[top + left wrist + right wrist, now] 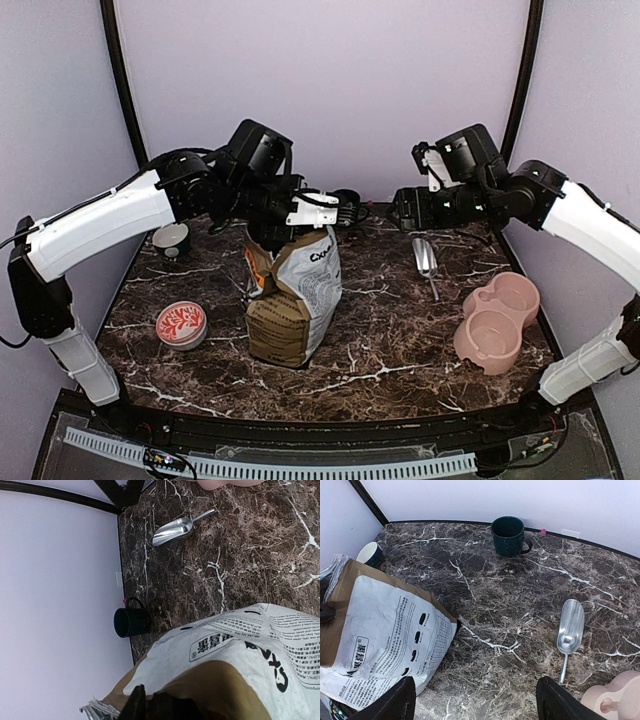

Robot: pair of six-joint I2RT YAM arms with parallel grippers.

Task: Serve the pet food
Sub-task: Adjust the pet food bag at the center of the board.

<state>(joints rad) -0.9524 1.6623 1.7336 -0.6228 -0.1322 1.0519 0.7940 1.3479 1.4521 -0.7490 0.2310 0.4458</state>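
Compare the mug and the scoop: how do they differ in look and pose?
The mug is dark green; the scoop is shiny silver metal. The mug stands upright; the scoop lies flat. The mug has a loop handle; the scoop has a straight one. Both rest on the marble table.

Robot lab test cell: left arm (100, 225) & right arm (600, 225) fixed at the near edge of a marble-look table (400, 340), plain lilac walls (330, 80) w/ black frame posts (118, 80) round it, slotted cable duct (300, 468) along the front. Staged props: printed paper bag (295, 300), metal scoop (425, 258), pink double bowl (497, 320), dark green mug (509, 536).
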